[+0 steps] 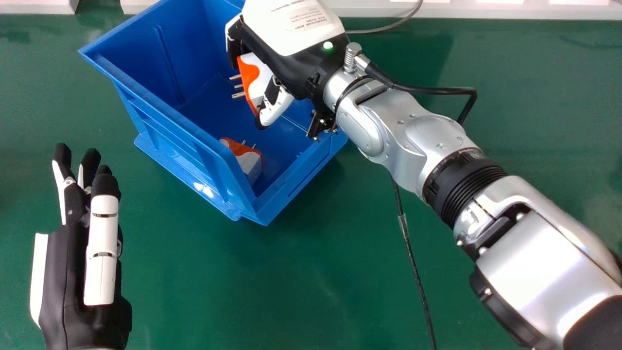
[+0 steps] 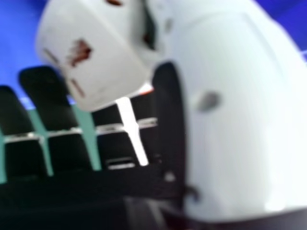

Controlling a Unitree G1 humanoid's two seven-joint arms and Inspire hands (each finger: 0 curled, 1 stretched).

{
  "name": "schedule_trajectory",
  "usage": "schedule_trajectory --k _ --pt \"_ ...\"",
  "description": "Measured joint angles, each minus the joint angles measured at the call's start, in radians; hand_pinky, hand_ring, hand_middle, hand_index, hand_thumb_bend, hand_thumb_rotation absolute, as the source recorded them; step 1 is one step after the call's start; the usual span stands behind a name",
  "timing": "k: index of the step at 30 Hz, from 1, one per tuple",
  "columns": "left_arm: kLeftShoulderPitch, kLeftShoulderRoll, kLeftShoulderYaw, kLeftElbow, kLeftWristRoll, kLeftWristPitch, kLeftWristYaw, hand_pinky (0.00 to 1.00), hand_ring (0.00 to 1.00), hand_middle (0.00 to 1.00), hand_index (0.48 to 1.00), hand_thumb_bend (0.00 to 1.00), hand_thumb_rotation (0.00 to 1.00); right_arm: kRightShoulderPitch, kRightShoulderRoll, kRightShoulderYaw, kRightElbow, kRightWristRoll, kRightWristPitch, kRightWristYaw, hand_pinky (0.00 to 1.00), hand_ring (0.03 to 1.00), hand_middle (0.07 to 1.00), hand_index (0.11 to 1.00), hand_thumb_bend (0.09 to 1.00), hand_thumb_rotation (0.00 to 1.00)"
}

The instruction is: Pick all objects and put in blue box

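A three-pin plug (image 1: 259,78) is gripped by the right hand (image 1: 301,63) over the blue box (image 1: 141,63), presumably for a clean drop. A second plug (image 1: 249,161) is noted inside; at left, the left hand (image 1: 75,272) is unused.

"Looks like what sort of place?"

"Like a robotics lab or workshop; hard to say which."

"Judging by what?"

"By a silver robot arm (image 1: 388,131), for a start, with a black cable (image 1: 427,90) plugged in near the wrist. Then by a broad green desk (image 1: 272,291), smooth and plain as a workbench."

"Anything more to go on?"

"A grey cable (image 1: 376,30) along the far side, white edging (image 1: 486,10) beyond, and a blue plastic box (image 1: 167,124) of the open storage-bin kind."
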Motion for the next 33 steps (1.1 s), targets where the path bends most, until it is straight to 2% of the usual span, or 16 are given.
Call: schedule_trajectory --k 2,6,9,13,15,18,20,21,23,27,33 --pt "0.0 -0.007 -0.003 -0.001 0.006 -0.002 0.008 1.0 1.0 1.0 1.0 0.46 0.82 0.0 0.005 0.007 0.0 -0.001 0.001 -0.004 0.3 0.45 0.569 0.522 0.486 0.0" --pt "0.0 -0.015 -0.009 -0.001 0.02 -0.014 0.013 1.0 1.0 1.0 1.0 0.45 0.83 0.0 0.013 0.023 0.0 -0.001 -0.001 -0.005 0.29 0.425 0.523 0.53 0.491 0.0" --pt "0.001 -0.022 -0.012 -0.001 0.033 -0.015 0.018 1.0 1.0 1.0 1.0 0.44 0.82 0.0 0.016 0.025 0.0 0.0 -0.005 -0.005 0.3 0.435 0.544 0.506 0.492 0.0" --pt "0.0 -0.026 -0.021 -0.001 0.036 -0.015 0.026 1.0 1.0 1.0 1.0 0.44 0.8 0.001 0.017 0.025 0.006 0.006 -0.02 -0.003 0.31 0.453 0.567 0.498 0.49 0.0" --pt "-0.002 -0.026 -0.022 0.0 0.037 -0.019 0.027 1.0 1.0 1.0 1.0 0.44 0.8 0.001 0.023 0.024 0.011 0.013 -0.005 0.011 0.33 0.432 0.542 0.512 0.498 0.0" --pt "-0.006 -0.026 -0.022 0.002 0.038 -0.034 0.031 1.0 1.0 0.99 1.0 0.44 0.79 0.001 0.025 0.048 0.021 -0.013 0.037 0.011 0.39 0.477 0.485 0.514 0.517 0.01" --pt "-0.01 -0.026 -0.024 0.002 0.042 -0.036 0.035 1.0 1.0 0.99 1.0 0.44 0.79 0.001 0.022 0.065 0.026 -0.021 0.049 0.001 0.44 0.543 0.588 0.501 0.512 0.1" --pt "-0.012 -0.026 -0.025 0.002 0.044 -0.036 0.036 1.0 1.0 0.99 1.0 0.45 0.79 0.002 0.02 0.069 0.026 -0.022 0.05 -0.003 0.5 0.609 0.662 0.606 0.559 0.18" --pt "-0.014 -0.026 -0.03 0.003 0.047 -0.036 0.036 1.0 1.0 0.99 1.0 0.46 0.78 0.002 0.015 0.076 0.026 -0.022 0.052 -0.004 0.57 0.691 0.749 0.721 0.569 0.26" --pt "-0.021 -0.026 -0.03 0.005 0.052 -0.035 0.038 1.0 1.0 0.99 1.0 0.47 0.79 0.004 0.007 0.087 0.025 -0.022 0.052 -0.004 0.63 0.742 0.794 0.775 0.567 0.31" --pt "-0.025 -0.026 -0.03 0.008 0.055 -0.035 0.039 1.0 1.0 0.99 1.0 0.46 0.79 0.01 -0.006 0.099 0.008 -0.021 0.052 0.005 0.66 0.767 0.812 0.788 0.583 0.32"
